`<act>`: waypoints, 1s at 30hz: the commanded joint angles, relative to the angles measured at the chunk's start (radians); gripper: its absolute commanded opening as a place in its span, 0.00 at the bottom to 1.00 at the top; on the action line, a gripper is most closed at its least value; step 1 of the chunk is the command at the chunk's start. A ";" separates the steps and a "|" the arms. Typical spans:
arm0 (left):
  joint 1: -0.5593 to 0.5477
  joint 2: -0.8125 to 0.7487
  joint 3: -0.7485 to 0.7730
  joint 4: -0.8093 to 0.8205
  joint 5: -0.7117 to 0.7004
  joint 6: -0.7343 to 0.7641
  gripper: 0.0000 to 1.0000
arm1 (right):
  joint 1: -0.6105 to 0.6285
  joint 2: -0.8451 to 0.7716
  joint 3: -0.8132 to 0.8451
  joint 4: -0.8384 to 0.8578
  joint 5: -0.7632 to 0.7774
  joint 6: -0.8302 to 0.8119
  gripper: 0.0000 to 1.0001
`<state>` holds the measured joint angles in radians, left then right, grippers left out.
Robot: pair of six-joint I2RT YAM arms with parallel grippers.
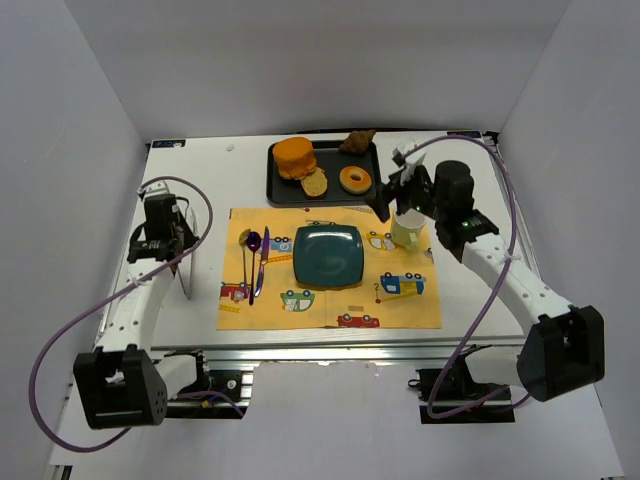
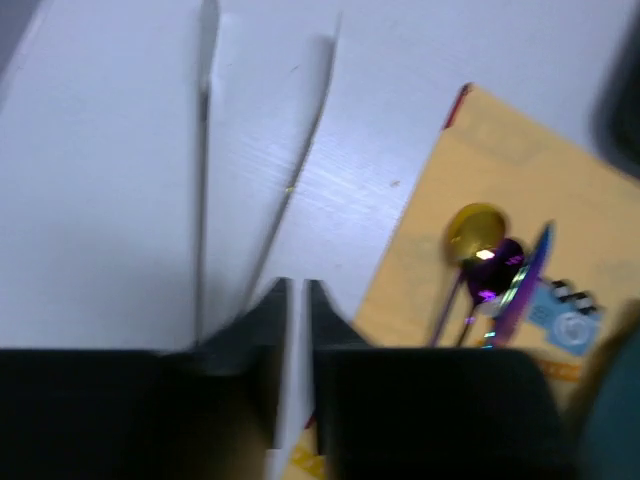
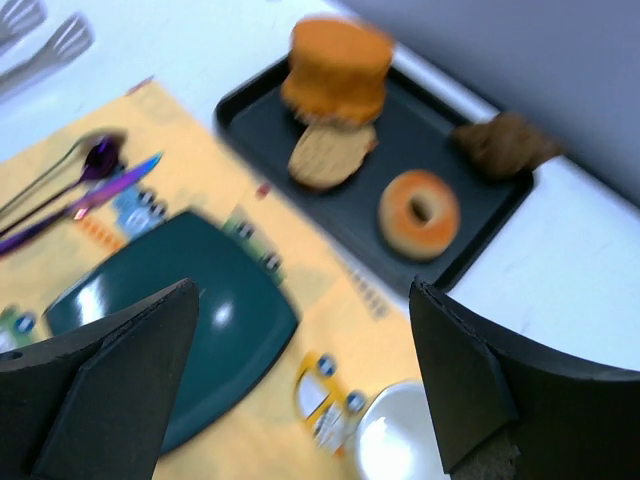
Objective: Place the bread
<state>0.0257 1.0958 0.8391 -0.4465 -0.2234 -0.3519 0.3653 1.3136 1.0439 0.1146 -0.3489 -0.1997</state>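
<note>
The bread (image 1: 314,183) is a small tan oval slice on the black tray (image 1: 281,190), leaning against the orange bun (image 1: 294,156). It also shows in the right wrist view (image 3: 325,155). My right gripper (image 1: 385,203) is open wide and empty (image 3: 302,292). It hovers over the yellow mat between the teal plate (image 1: 328,255) and the white cup (image 1: 407,230), short of the tray. My left gripper (image 1: 186,240) is at the table's left, its jaws nearly together (image 2: 296,290) above thin metal tongs (image 2: 202,180).
A glazed donut (image 1: 355,180) and a brown pastry (image 1: 358,141) share the tray. Spoons and a knife (image 1: 255,255) lie on the mat (image 1: 330,305) left of the plate. White walls enclose the table on three sides.
</note>
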 commanded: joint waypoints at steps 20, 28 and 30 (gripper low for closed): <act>0.158 0.239 -0.044 0.005 -0.004 0.349 0.78 | -0.039 -0.221 -0.312 -0.233 -0.561 -0.443 0.86; 0.160 0.418 0.035 0.031 0.076 0.439 0.87 | -0.040 -0.214 -0.312 -0.211 -0.533 -0.440 0.87; 0.158 0.444 0.038 0.041 0.116 0.453 0.87 | -0.043 -0.212 -0.314 -0.204 -0.530 -0.437 0.87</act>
<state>0.1814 1.5333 0.8352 -0.4393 -0.1879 0.0555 0.3279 1.1015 0.7364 -0.1303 -0.8734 -0.6361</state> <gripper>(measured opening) 0.874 0.869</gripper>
